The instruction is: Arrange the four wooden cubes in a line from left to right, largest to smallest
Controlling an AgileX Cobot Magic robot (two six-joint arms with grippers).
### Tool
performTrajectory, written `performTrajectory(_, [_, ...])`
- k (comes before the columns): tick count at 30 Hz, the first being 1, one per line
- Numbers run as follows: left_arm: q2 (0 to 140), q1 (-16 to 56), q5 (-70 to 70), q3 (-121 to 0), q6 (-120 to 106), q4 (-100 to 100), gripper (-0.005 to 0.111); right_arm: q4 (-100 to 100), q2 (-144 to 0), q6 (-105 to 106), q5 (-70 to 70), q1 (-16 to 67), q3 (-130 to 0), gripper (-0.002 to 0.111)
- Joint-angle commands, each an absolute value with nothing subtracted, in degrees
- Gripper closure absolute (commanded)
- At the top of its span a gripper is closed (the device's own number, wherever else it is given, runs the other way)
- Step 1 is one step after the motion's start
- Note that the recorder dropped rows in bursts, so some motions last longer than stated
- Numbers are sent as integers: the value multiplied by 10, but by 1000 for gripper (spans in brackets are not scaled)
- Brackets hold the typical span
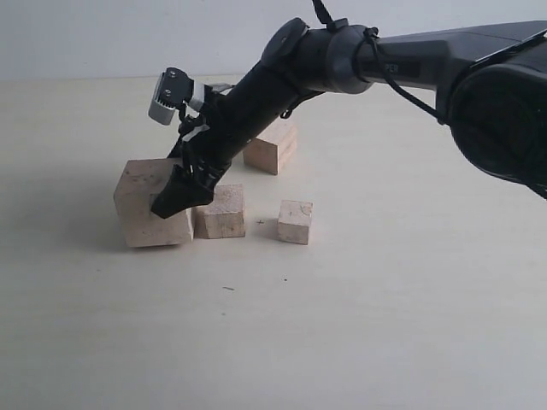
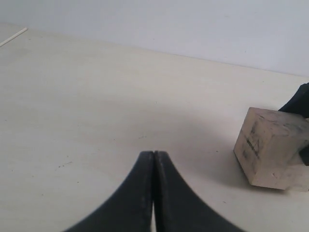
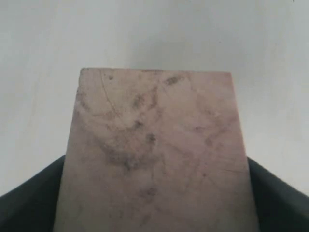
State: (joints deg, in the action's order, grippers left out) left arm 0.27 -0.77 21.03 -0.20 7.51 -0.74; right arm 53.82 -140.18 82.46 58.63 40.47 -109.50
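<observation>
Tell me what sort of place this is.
Probably a robot lab test bench. A bare pale tabletop sits against a blank wall. A black robot arm has its pincer gripping the largest cube, with three smaller wooden cubes nearby.

Pale cream tabletop (image 1: 385, 325), plain white wall (image 1: 128, 34) behind, thin white strip (image 2: 13, 36) on it

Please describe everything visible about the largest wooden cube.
The largest cube is pale, unpainted wood with faint grain and dark smudges. In the exterior view it is held at a slight tilt, leftmost of the front row. The right gripper grips two opposite sides. A smaller cube sits close on its right; contact is unclear.
</observation>
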Motion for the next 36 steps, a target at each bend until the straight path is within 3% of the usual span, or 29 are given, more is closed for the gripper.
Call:
performTrajectory(1, [0,-4,205,0,73,-7,107,523,-1421,819,573,408,-1094,108])
performTrajectory(4, [0,-4,205,0,73,-7,107,522,-1421,819,573,408,-1094,106])
performTrajectory(10, [0,-4,205,0,73,-7,107,477,-1420,764,547,408,-1095,86])
performTrajectory(17, [0,-4,205,0,73,-7,107,465,-1420,742,547,408,-1095,43])
performTrajectory(20, [0,-4,205,0,73,-7,107,465,-1420,738,547,408,-1095,30])
performTrajectory(32, [0,-4,205,0,73,-7,107,462,-1381,738,557,408,-1095,28])
performTrajectory(36, [0,-4,205,0,73,-7,107,465,-1373,738,566,408,-1095,21])
